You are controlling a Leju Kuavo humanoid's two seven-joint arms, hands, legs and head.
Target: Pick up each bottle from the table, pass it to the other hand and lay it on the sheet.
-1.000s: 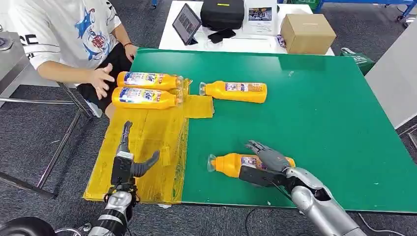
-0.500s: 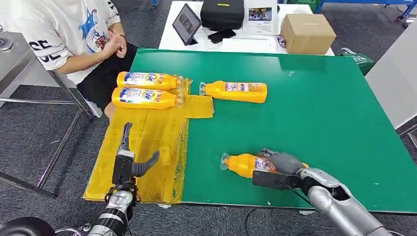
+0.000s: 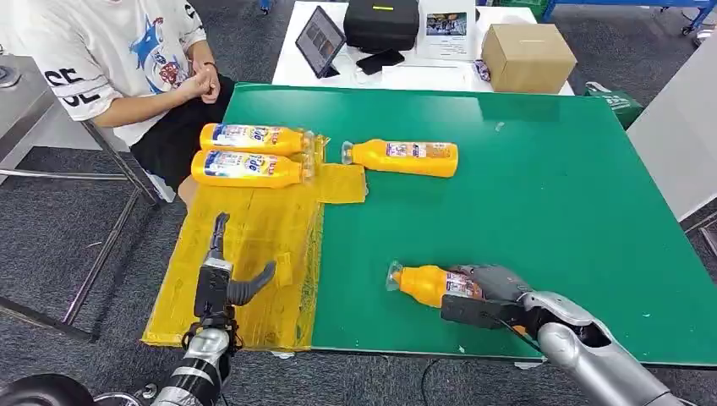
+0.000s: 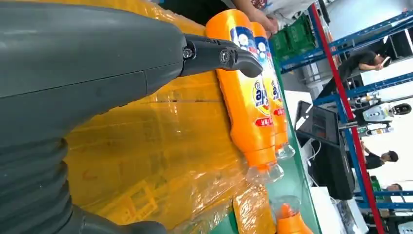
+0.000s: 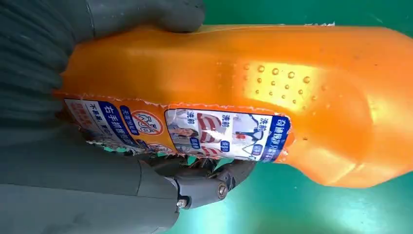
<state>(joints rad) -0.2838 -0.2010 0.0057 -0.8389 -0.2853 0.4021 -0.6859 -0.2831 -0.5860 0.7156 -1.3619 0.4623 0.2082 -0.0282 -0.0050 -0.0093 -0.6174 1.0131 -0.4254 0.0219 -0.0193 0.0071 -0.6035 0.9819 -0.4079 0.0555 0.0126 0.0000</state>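
Note:
An orange bottle (image 3: 427,283) lies on its side near the front edge of the green table (image 3: 541,194), clear cap toward the sheet. My right hand (image 3: 490,296) grips its body, fingers and thumb wrapped around the labelled part (image 5: 195,131). My left hand (image 3: 221,283) hovers open over the near part of the yellow sheet (image 3: 254,228), holding nothing. Two orange bottles (image 3: 254,137) (image 3: 245,168) lie side by side at the sheet's far end, also seen past my left fingers (image 4: 248,97). A further orange bottle (image 3: 406,157) lies on the table beyond the sheet's corner.
A person (image 3: 127,59) sits at the far left by the table corner, hands clasped. Behind the green table a white table carries a tablet (image 3: 321,41), a black bag (image 3: 382,22) and a cardboard box (image 3: 528,56). A metal bench (image 3: 25,101) stands at the left.
My right hand has closed around the near bottle and drawn it to the right along the table. The person pulled a hand back from the sheet's bottles. My left hand has stayed put.

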